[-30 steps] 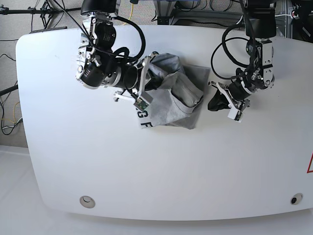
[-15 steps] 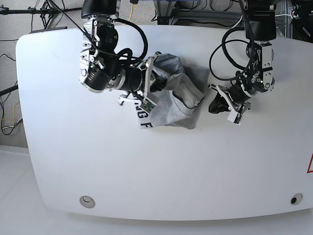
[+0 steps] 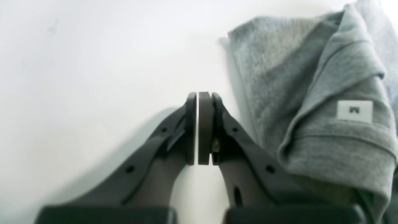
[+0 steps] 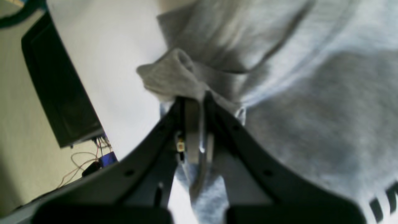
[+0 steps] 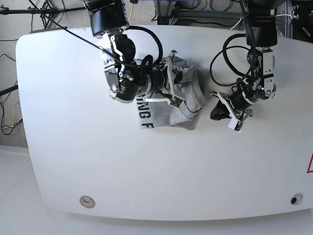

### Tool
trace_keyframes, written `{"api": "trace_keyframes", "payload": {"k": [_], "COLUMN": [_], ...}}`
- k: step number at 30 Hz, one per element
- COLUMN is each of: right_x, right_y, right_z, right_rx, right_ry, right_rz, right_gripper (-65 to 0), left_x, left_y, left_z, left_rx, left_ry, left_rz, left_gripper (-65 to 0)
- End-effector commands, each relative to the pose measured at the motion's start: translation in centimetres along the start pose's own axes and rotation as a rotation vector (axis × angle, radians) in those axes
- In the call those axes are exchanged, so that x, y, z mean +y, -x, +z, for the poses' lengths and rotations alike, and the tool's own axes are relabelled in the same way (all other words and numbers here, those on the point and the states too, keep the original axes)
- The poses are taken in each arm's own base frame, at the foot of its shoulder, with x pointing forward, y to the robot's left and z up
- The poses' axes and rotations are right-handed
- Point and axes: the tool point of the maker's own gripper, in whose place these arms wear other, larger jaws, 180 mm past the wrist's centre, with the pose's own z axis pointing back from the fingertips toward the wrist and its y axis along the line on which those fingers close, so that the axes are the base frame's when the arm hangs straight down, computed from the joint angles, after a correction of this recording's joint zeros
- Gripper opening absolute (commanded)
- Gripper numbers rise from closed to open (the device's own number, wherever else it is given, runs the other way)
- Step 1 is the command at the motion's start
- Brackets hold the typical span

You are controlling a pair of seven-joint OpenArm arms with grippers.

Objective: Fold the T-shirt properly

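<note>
Right pincer (image 4: 196,102) clamped on a bunched ribbed edge of the T-shirt (image 5: 168,110), which lies crumpled mid-table, toward the far edge. Left pincer (image 3: 199,99) pressed closed on nothing, just beside the shirt's folded edge, over bare table (image 5: 161,176). White table; cables and stands on the floor behind. Shirt heather grey, black lettering showing at its near-left corner, small white tag (image 3: 354,110).

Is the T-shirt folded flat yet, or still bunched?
Still bunched: the T-shirt lies in a crumpled heap, and the right gripper is shut on a ribbed edge, lifting it.
</note>
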Motion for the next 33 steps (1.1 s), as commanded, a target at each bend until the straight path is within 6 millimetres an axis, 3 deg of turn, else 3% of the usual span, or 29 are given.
{"api": "trace_keyframes", "payload": {"k": [1,13,21,24,29,31,33], "right_x": [-0.1,1.2,1.9,2.0,1.8,2.0,2.3], "right_y": [-2.1,-2.3,-2.5,-2.5,-3.4,-4.2,-4.9], "right_z": [0.2,-2.1,-2.5,-2.5,-1.2,-0.3,0.3], "right_rx": [-0.038,0.055,0.081,0.083,0.043,0.010,-0.016], "right_ry": [-0.005,-0.066,-0.079,-0.080,-0.043,-0.024,-0.013], "right_rz": [0.045,0.132,0.184,0.192,0.230,0.256,0.275], "right_gripper": [-65.0,-65.0,-64.0,-53.2,-22.8,-18.5,-20.3], "left_x": [0.6,0.6,0.6,0.6,0.9,1.1,1.1], "left_y": [-2.8,-2.8,-2.9,-2.9,-3.0,-2.9,-2.9], "left_z": [0.3,0.3,0.2,0.2,0.4,0.5,0.5], "left_rx": [-0.072,-0.072,-0.073,-0.073,-0.071,-0.069,-0.068], "left_ry": [-0.004,-0.004,-0.004,-0.004,-0.009,-0.012,-0.013], "left_rz": [-0.023,-0.023,-0.024,-0.024,-0.029,-0.031,-0.032], "left_gripper": [-65.0,-65.0,-65.0,-65.0,-65.0,-65.0,-65.0]}}
